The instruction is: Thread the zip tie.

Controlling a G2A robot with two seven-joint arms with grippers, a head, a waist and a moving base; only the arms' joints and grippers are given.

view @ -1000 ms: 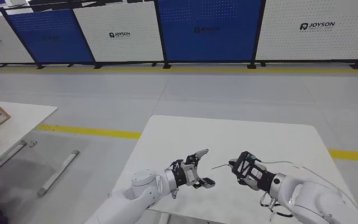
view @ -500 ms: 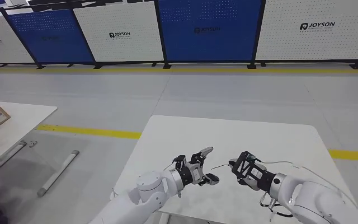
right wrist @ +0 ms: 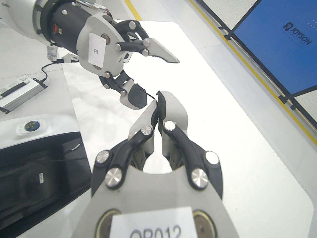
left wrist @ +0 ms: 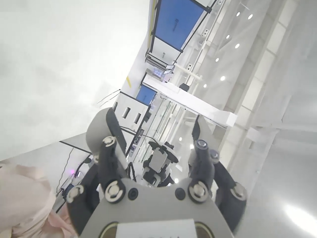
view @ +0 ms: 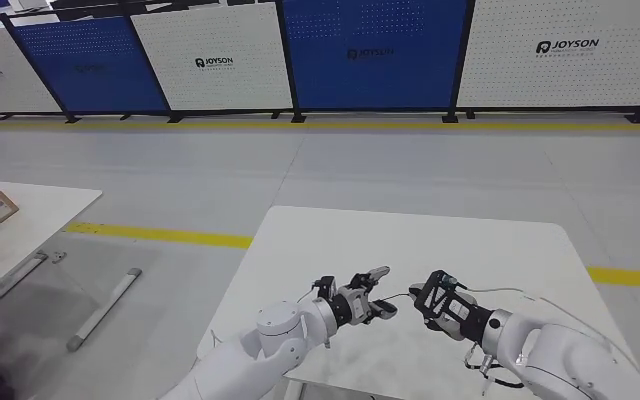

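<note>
From the top view, the two arms meet over the near part of the worktop (view: 420, 240), the left jaws just left of the right jaws. The zip tie (view: 398, 296) is a thin dark line bridging the small gap between them.

The right wrist view gives the detail the top view lacks. The right jaws are pressed together on the zip tie (right wrist: 151, 97), and only a short black tip sticks out past them toward the left. The left jaws stand wide apart. The far finger (right wrist: 161, 53) is raised clear of the tip, and the near pad (right wrist: 137, 96) is right at it; whether they touch I cannot tell. This view also shows a silver box (right wrist: 19, 87) with a cable, off the worktop (right wrist: 223, 125) to the left.

The left wrist view looks up and outward past its own spread fingers (left wrist: 115, 125), with nothing between them. A pale pink cloth (left wrist: 24, 187) sits at its edge.

Compared with a second ago, the left arm has come rightward and closed most of the gap. The tip that stood free in the open space now lies at the left jaws. The right jaws have kept their place and their hold.
</note>
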